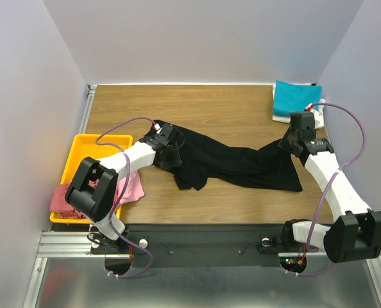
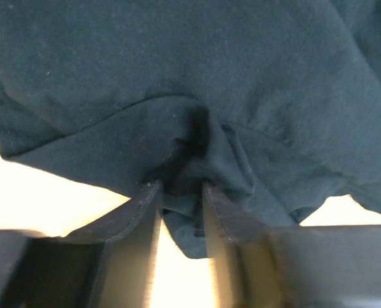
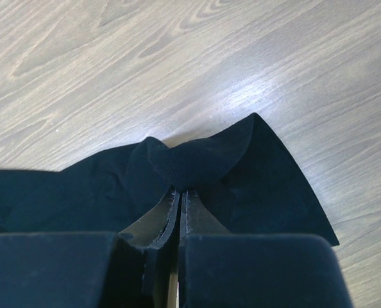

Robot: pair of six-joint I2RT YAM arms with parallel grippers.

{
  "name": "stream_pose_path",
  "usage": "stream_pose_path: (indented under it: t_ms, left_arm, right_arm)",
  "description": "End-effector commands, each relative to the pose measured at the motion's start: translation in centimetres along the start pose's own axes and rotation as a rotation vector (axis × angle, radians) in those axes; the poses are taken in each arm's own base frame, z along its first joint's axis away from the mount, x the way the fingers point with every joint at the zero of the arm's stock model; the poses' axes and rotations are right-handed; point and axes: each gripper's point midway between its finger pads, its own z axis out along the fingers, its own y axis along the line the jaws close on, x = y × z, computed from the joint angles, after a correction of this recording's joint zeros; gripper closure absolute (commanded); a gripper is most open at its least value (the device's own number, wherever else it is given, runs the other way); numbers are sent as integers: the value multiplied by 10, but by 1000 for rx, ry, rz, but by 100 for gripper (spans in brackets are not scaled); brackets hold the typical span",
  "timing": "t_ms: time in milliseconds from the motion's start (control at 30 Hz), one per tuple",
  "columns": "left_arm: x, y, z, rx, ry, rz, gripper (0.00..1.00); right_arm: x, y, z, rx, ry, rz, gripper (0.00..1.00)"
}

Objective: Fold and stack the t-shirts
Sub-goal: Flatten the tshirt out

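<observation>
Wood-grain table [image 1: 229, 106]: large black cloth t-shirt [image 1: 242, 165] lies mid-table, long axis left-right. Right gripper [image 1: 290, 145] pinches its right corner tight. Left gripper [image 1: 170, 154] sits at its left end, jaws narrow around a bunched fold; can't tell if gripped.

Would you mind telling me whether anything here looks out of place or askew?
The pink t-shirt spills crumpled from the yellow tray onto the table. The black t-shirt lies twisted and bunched mid-table, unlike the folded teal t-shirt at the far right corner.
</observation>
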Motion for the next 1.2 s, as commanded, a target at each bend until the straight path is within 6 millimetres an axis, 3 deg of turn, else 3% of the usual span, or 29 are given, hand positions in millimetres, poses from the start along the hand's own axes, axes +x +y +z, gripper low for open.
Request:
stream_pose_path:
  t_ms: [0, 200, 300, 333, 400, 567, 700, 867, 1033, 1133, 1167]
  left_arm:
    - [-12, -10, -7, 40, -37, -7, 65]
    - [-21, -13, -22, 51, -66, -14, 68]
    - [-24, -13, -25, 48, -80, -10, 83]
    - [-24, -12, -25, 42, -78, -10, 93]
    - [-28, -14, -30, 45, -91, -11, 100]
    - [-52, -12, -60, 54, -164, -31, 100]
    - [-81, 12, -89, 55, -244, -102, 100]
    - [-115, 64, -119, 9, -357, -194, 100]
    - [-115, 87, -119, -19, -353, -209, 100]
    - [-113, 86, -114, -1, -344, -210, 100]
    - [-111, 85, -112, 9, -332, -210, 100]
  right_arm:
    - [-19, 4, -9, -27, -60, 25, 100]
    - [-16, 6, -7, -32, -46, 26, 100]
    - [-15, 6, -6, -31, -42, 25, 100]
    - [-15, 6, -6, -30, -44, 27, 100]
    - [-16, 4, -7, -28, -48, 23, 100]
    - [-13, 1, -8, -19, -46, 10, 100]
    - [-10, 1, -6, -20, -36, -11, 100]
    - [4, 3, 11, -6, 31, -42, 100]
    - [17, 1, 29, 29, 88, -82, 99]
    - [12, 8, 25, -11, 93, -113, 62]
    - [14, 7, 22, -11, 102, -121, 27]
